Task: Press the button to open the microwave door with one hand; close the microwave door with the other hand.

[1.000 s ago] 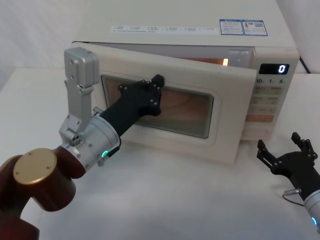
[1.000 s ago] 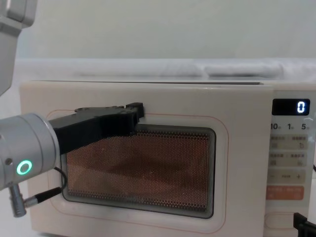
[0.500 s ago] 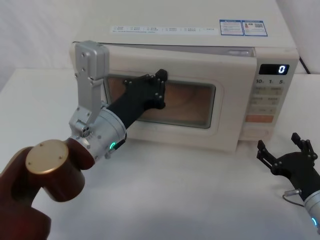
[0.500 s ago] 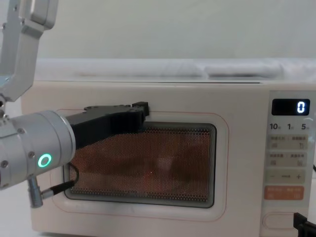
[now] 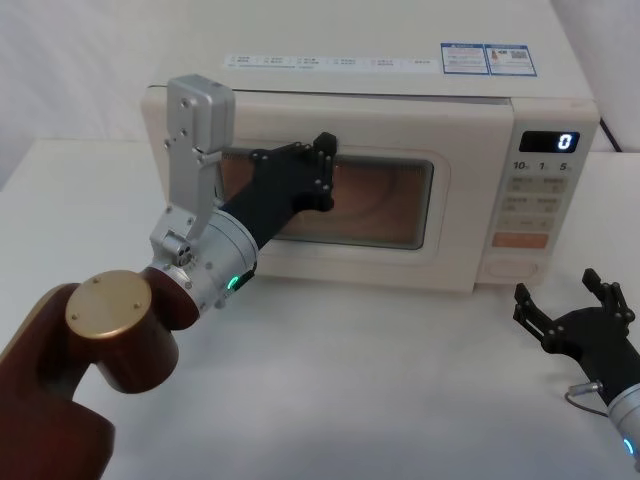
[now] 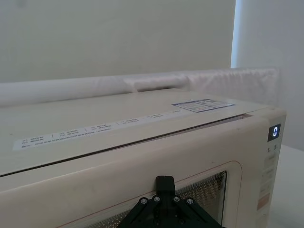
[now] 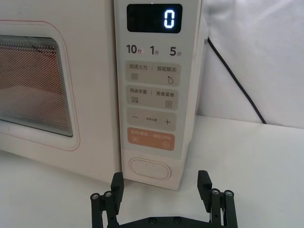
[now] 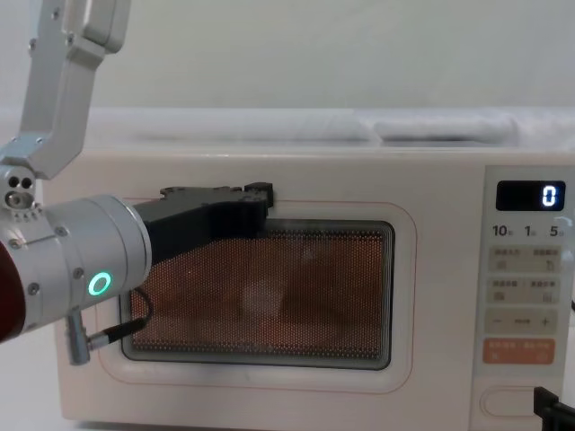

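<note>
Microwave door [image 5: 330, 205]: appears flush with the front of the oven, copper-lit window facing forward; thin seam along the top edge in the left wrist view.
Left gripper [image 5: 318, 172]: pressed flat against the door at the upper left part of the window – cannot tell how far open the jaws are, nothing held.
Right gripper [image 5: 572, 308]: resting low on the table [image 5: 380, 380], well apart from the oven; jaws spread wide, holding nothing.
Button [image 7: 150, 169]: wide cream key at the bottom of the control panel [image 5: 535, 200], under the orange key [image 7: 150, 138].
Key relation: button lies straight ahead of and slightly above the right gripper – far nearer to that arm than to the left; long axis runs sideways.
Progress: door judged closed or nearly so; closing push likely almost finished.
Display [image 7: 154, 18]: reads 0.
</note>
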